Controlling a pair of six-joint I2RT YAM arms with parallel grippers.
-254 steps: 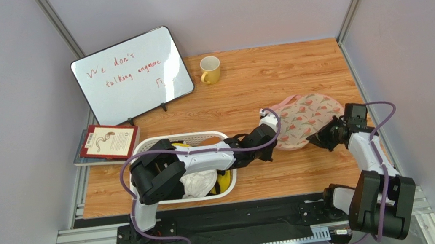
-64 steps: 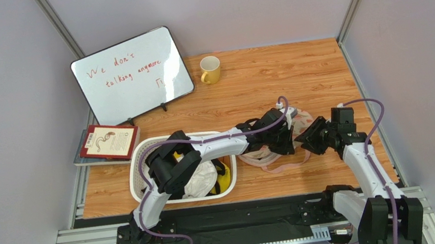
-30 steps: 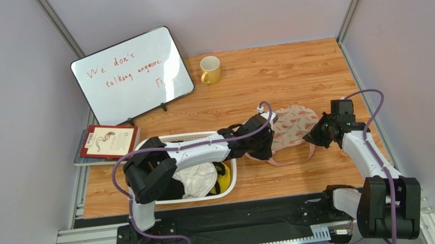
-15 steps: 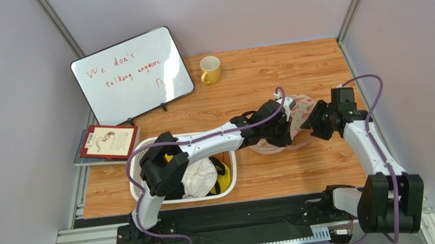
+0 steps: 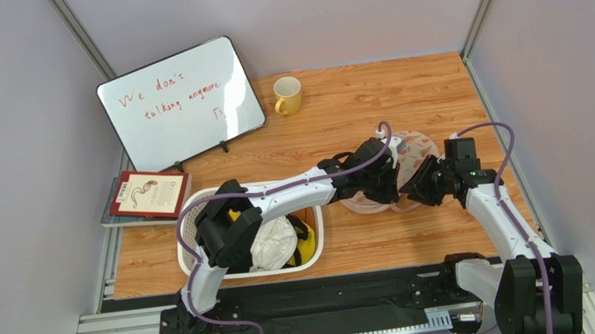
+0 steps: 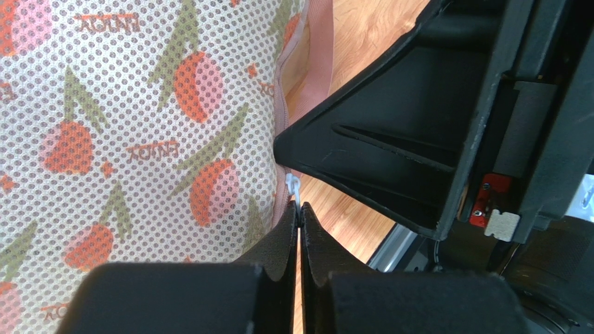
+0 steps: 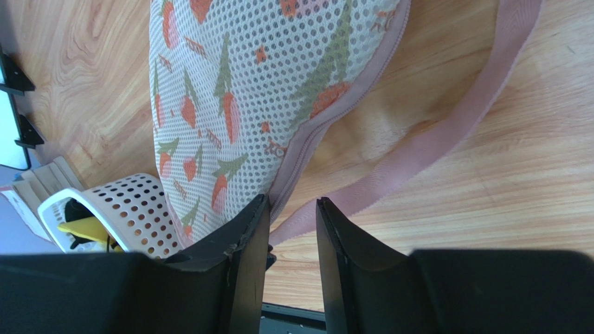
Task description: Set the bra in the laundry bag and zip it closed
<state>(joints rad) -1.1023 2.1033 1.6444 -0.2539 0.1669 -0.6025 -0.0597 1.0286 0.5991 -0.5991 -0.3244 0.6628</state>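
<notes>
left pincer pinches white zip tab of cream printed mesh laundry bag; clamp half-spread right pincer on pink edging, then pull steadily.

Laundry bag: cloth mesh, fine round holes, matt, printed. Zip edging and loop: pink woven tape, dull, lightly ribbed. Zip pull: small pale tab; metal or plastic, cannot tell from here. Counter: wood grain, smooth, faint sheen. Basket: white perforated plastic, slight gloss. Jaws of the left gripper and right gripper: black plastic, matt. Whiteboard: glossy white face. Mug: yellow, glazed look.
</notes>
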